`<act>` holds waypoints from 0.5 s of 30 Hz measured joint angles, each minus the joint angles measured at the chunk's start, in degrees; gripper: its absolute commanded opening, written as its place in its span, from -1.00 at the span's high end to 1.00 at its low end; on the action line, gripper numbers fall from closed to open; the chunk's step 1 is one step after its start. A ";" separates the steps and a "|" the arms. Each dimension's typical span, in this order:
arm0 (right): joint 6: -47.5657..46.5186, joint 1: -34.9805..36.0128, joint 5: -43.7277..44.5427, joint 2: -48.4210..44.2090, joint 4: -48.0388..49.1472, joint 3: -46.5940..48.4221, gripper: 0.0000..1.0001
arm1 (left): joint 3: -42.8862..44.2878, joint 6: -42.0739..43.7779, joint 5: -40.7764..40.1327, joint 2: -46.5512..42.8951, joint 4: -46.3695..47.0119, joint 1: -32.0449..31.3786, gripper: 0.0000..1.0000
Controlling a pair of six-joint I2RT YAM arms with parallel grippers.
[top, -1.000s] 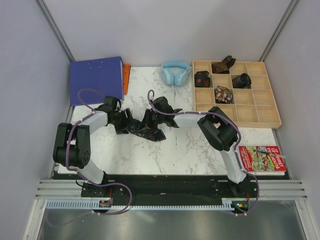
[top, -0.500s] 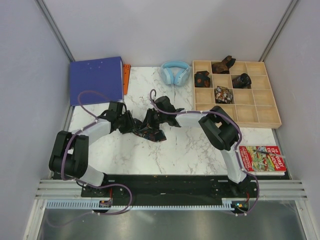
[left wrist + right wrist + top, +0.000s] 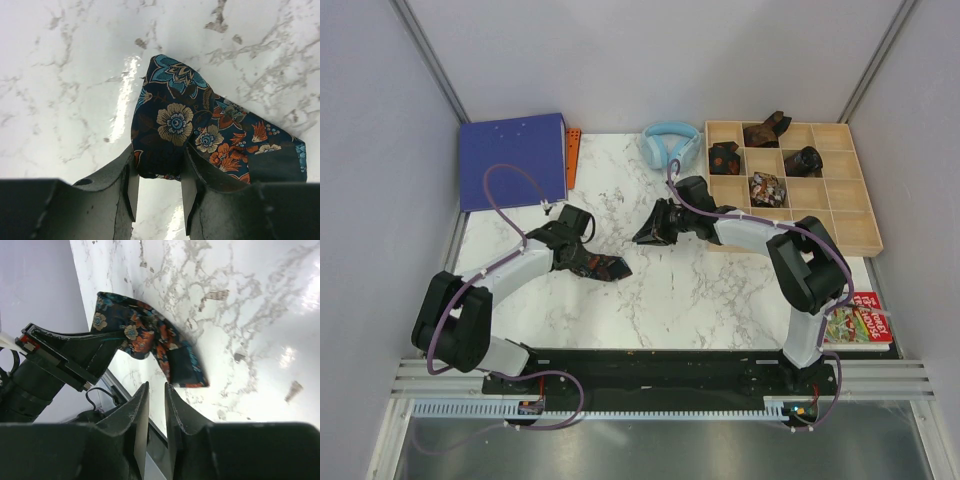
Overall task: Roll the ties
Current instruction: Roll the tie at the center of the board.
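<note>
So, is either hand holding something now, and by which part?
The left hand grips the folded tie by its near end; the right hand holds nothing.

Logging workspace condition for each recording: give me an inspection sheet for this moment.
Surface: white marble tabletop, glossy and veined.
Job's things: one floral tie bunched on the tabletop; four rolled ties in separate compartments of the wooden tray.
Clutter: headphones, blue binder, book.
Grippers: left gripper closed on the tie's end; right gripper narrowly parted, empty, apart from the tie.
Cables: purple cables loop along both arms, away from the tie.
Surroundings: grey walls; metal rails.
</note>
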 measured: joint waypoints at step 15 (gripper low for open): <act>-1.33 -2.84 0.07 -8.50 -0.74 -10.29 0.48 | 7.67 -7.50 -26.51 7.21 -18.38 -10.34 0.55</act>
